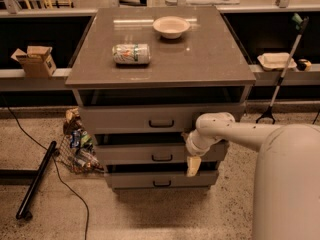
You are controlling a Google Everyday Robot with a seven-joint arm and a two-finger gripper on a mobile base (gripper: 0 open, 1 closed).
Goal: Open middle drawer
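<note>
In the camera view, the gripper (193,165) hangs at the right end of the middle drawer (132,154), right of its dark handle (162,157). It is spread. A can (131,54) and a bowl (171,27) sit on the cabinet top (215,59).

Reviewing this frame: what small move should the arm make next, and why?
Probably shift the pincer leftward to the small dark bar handle of the flat-fronted grey middle drawer: the pincer hangs before the drawer's right part, beside the handle and apart from it.
</note>
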